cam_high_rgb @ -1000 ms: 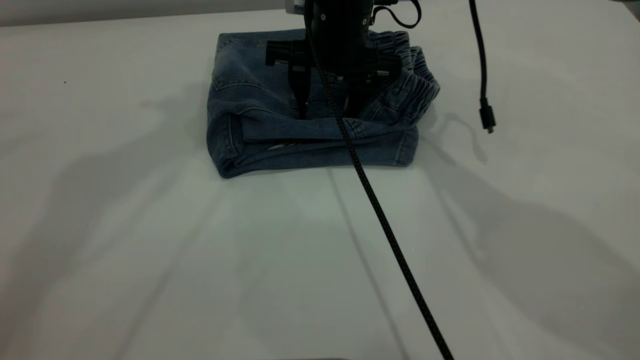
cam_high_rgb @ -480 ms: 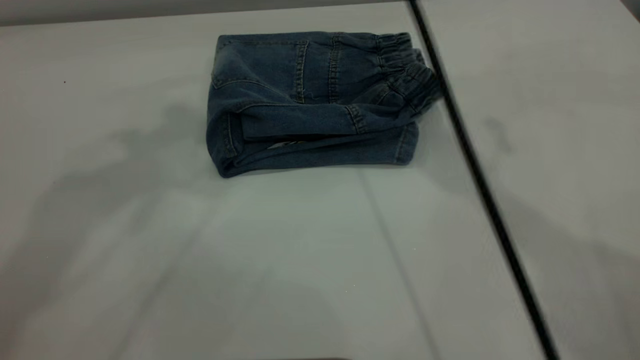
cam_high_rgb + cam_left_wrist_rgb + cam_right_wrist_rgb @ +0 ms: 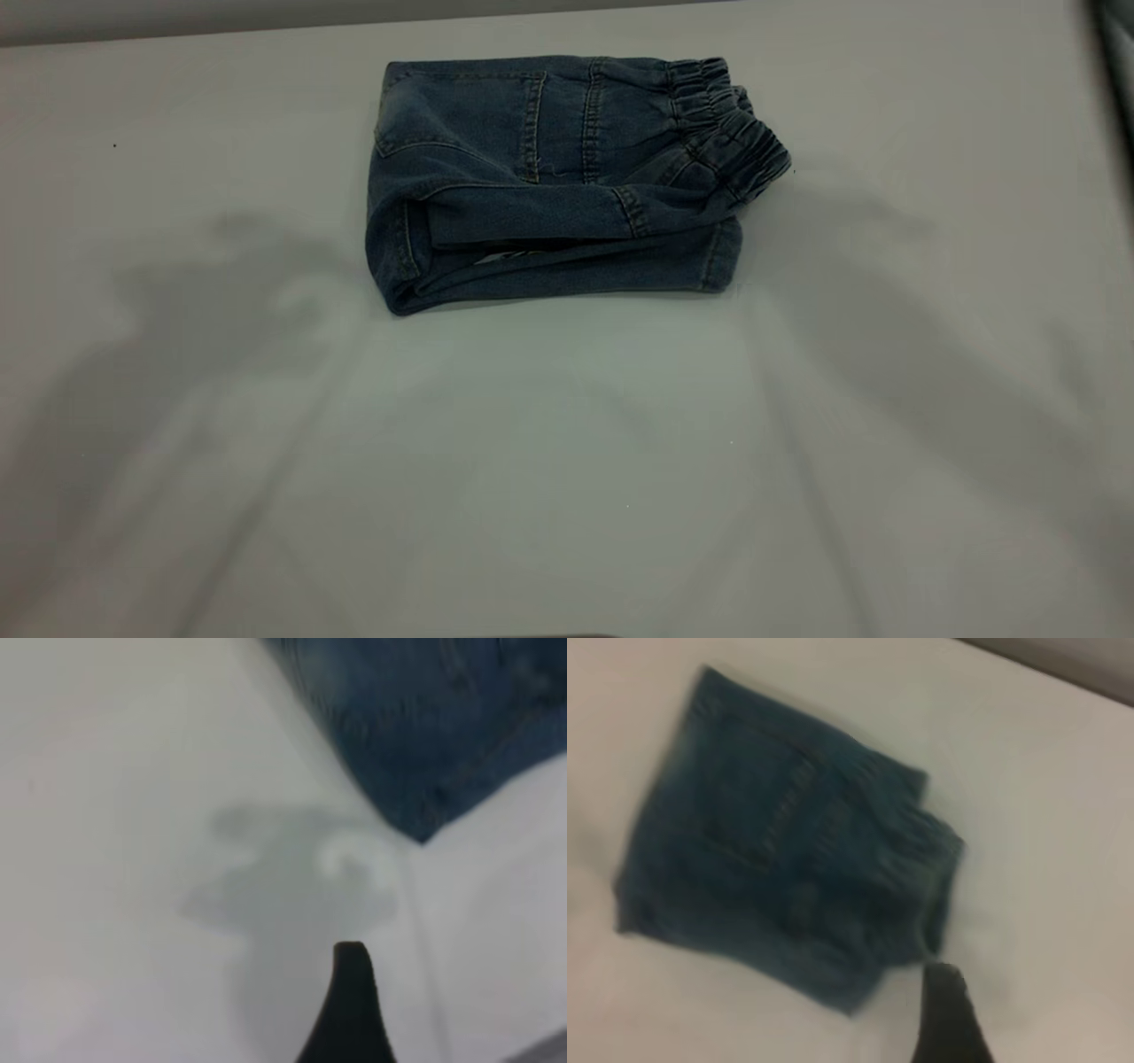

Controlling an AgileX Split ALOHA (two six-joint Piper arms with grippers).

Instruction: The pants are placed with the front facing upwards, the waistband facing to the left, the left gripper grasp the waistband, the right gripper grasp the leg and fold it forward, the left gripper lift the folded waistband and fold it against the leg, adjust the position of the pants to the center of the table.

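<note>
The pants (image 3: 549, 177) lie folded into a compact blue denim bundle at the far middle of the table (image 3: 567, 461). A back pocket faces up and the gathered waistband (image 3: 731, 133) is at the bundle's right end. Neither gripper shows in the exterior view. In the left wrist view only a black tip of the left gripper (image 3: 350, 1010) shows, over bare table and apart from a corner of the pants (image 3: 443, 726). In the right wrist view a black tip of the right gripper (image 3: 948, 1019) hangs well above the table, beside the pants (image 3: 780, 859), touching nothing.
A blurred dark shape (image 3: 1114, 35) sits at the exterior view's top right edge. Arm shadows fall on the table left and right of the pants. The table's far edge runs just behind the bundle.
The right gripper that stood on the folded pants a second ago has lifted out of the exterior view. Its cable swept off to the right. The pants have not moved.
</note>
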